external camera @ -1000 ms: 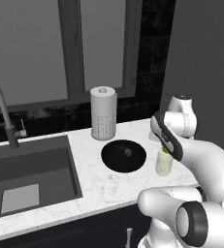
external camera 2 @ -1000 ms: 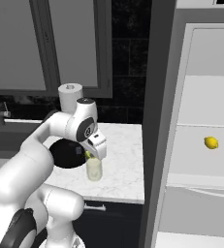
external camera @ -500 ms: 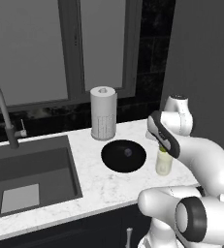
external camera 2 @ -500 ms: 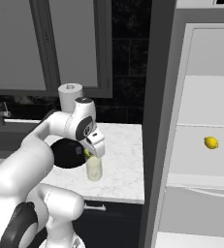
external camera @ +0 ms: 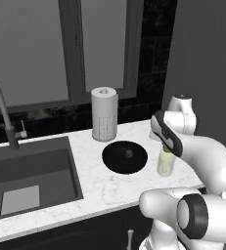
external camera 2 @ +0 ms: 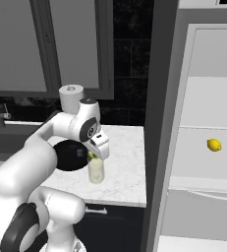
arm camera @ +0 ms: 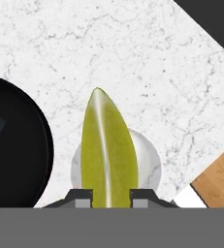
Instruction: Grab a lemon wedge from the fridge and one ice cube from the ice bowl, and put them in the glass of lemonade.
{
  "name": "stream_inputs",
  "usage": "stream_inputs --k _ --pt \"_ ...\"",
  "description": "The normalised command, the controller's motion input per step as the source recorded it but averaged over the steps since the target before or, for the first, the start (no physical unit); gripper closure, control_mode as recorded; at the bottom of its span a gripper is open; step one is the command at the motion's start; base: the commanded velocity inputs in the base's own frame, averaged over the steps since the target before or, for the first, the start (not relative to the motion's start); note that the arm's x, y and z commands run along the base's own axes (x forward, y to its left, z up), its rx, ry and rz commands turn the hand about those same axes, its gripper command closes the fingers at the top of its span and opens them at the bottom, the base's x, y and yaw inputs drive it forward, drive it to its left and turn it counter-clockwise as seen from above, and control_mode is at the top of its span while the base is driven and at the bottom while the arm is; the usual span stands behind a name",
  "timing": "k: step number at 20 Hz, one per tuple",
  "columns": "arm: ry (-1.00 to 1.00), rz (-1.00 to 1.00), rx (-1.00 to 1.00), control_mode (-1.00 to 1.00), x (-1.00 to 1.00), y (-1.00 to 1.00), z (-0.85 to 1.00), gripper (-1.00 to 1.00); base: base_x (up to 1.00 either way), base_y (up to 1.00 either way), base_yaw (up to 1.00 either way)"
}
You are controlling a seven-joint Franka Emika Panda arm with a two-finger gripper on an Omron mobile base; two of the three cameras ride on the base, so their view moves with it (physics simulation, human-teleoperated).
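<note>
Tool (arm camera: 111,196) around yellow-green lemon wedge (arm camera: 107,145)

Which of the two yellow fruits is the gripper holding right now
The lemon wedge, a pointed yellow-green sliver pinched in the gripper directly over the glass. The other, a round whole lemon, sits untouched on a fridge shelf.

Your arm (external camera: 207,161): glossy white rounded link shells, bulbous at the elbows. Joints carry white/light grey round end caps w/ a black ring around each; see the large cap (external camera: 190,218) low in left base view and another (external camera 2: 17,230) low in right base view. Wrist (external camera 2: 88,125) has a grey disc face w/ a small dark centre. Gripper (arm camera: 111,196): small dark grey squared finger tips w/ lighter grey pads.
</note>
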Motion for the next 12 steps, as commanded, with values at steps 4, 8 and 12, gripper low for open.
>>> stream_inputs --k 4,8,12 --pt "0.00 0.00 0.00 -1.00 0.14 -0.08 0.00 1.00 0.00 0.00 0.00" --pt "0.00 0.00 0.00 -1.00 0.00 0.00 0.00 1.00 0.00 0.00 0.00" --pt "0.00 0.00 0.00 -1.00 0.00 0.00 0.00 1.00 0.00 0.00 0.00"
